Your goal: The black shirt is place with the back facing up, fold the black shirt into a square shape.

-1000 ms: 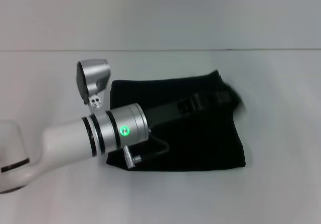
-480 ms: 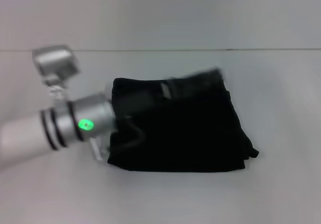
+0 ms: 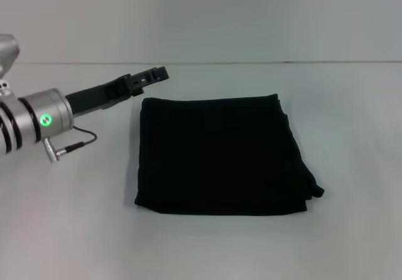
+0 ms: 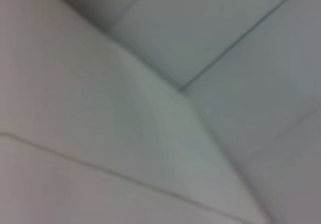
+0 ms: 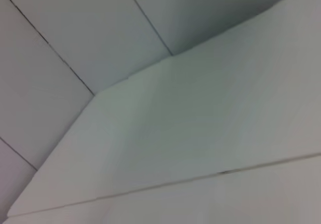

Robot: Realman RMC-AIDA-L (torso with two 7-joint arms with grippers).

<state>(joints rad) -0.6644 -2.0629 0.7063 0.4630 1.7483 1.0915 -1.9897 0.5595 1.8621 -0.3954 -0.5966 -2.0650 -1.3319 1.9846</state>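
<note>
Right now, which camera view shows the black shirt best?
The head view: the black shirt lies there whole, folded into a rough square on the table, with the left gripper off its far left corner. Neither wrist view shows the shirt, only pale surfaces.

Head view: even, diffuse, fairly bright light, no glare. The shirt (image 3: 220,154) reads as flat black with almost no fold detail, casting only a thin soft shadow along its left edge on the table (image 3: 352,242). Overall soft focus. Both wrist views: blurred pale surfaces, darker toward the upper frame.
</note>
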